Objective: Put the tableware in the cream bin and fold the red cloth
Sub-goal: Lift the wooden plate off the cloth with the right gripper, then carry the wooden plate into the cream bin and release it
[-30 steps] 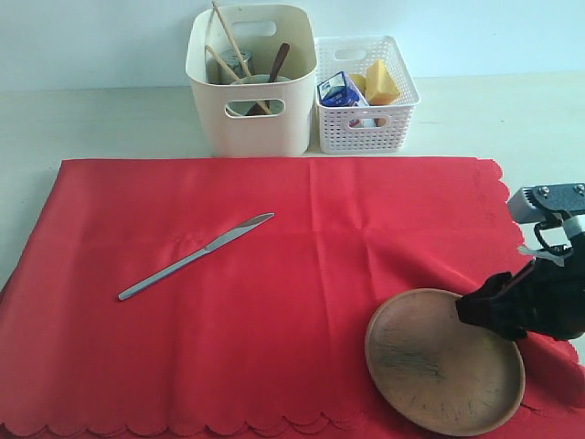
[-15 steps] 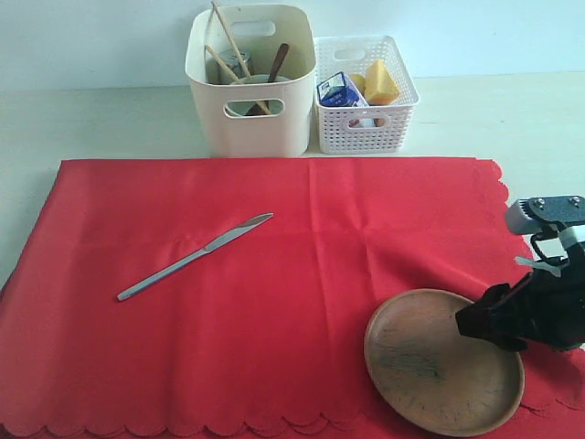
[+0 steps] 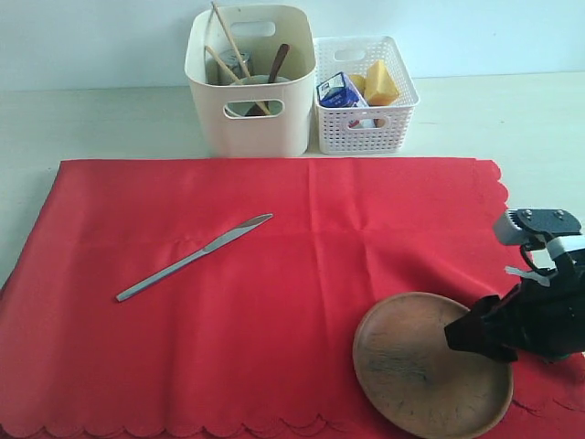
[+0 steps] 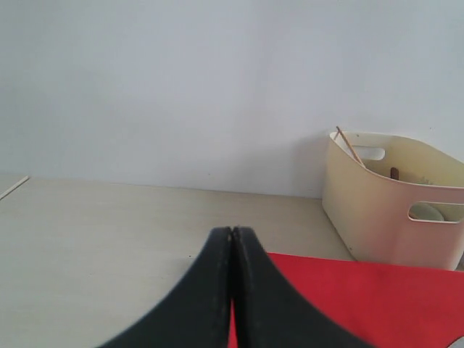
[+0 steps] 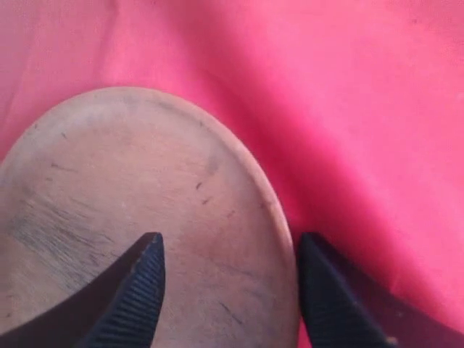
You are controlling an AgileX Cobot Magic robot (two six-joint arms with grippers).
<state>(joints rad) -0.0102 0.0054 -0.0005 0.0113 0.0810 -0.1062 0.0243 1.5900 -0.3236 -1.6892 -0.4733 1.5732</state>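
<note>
The red cloth (image 3: 274,338) lies flat over the table. On its front right part rests the round brown wooden plate (image 3: 416,366) (image 5: 145,188). My right gripper (image 3: 459,335) (image 5: 228,243) is open and straddles the plate's right rim, one finger over the plate, the other over the cloth (image 5: 348,109). The silver knife (image 3: 194,257) lies diagonally on the cloth's left half. The cream bin (image 3: 251,123) (image 4: 391,217) at the back holds chopsticks (image 3: 228,41), the dark spoon (image 3: 277,62) and a pale bowl. My left gripper (image 4: 233,232) is shut on nothing, raised well above the table.
A white lattice basket (image 3: 366,128) with a milk carton (image 3: 342,90) and a cheese wedge (image 3: 381,82) stands right of the bin. Bare pale table surrounds the cloth at the back and sides. The cloth's scalloped front edge runs along the table's front.
My right gripper has come lower and leftward over the plate's rim. The plate has slid a little to the left and toward the front edge. The knife has not moved.
</note>
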